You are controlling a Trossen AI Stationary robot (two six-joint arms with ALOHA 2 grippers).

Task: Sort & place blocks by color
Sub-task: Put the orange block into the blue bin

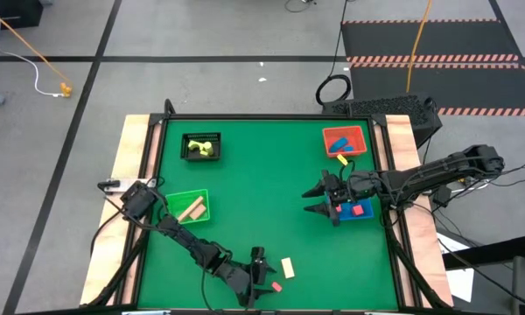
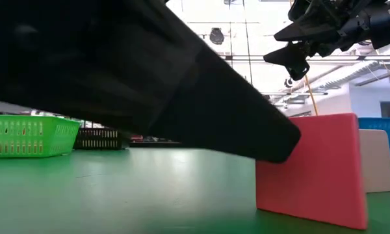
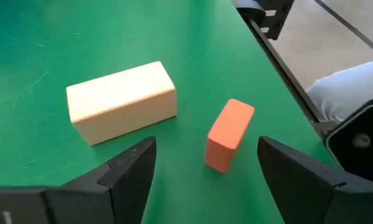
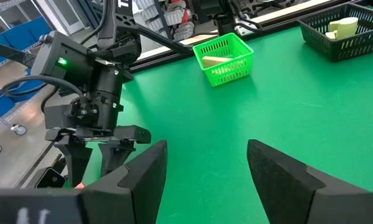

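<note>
We see 4 bins on the table (image 1: 271,175): 1 bin (image 1: 201,146) near the far-left corner, another (image 1: 345,141) at the far-right corner, a 3rd (image 1: 189,206) by the left edge, a 4th (image 1: 357,211) by the right edge. 2 blocks (image 1: 288,268) (image 1: 276,286) lie apart near the front edge, just right of the left gripper (image 1: 259,269).

Green-topped bench (image 1: 271,184) with pale wooden side edges, standing on a grey floor (image 1: 201,79) marked with dark lines; a black mat (image 1: 437,31) with red-and-white striped edges lies beyond it, an orange cable (image 1: 22,39) crosses the floor, and ceiling beams (image 2: 247,45) show under bright light
</note>
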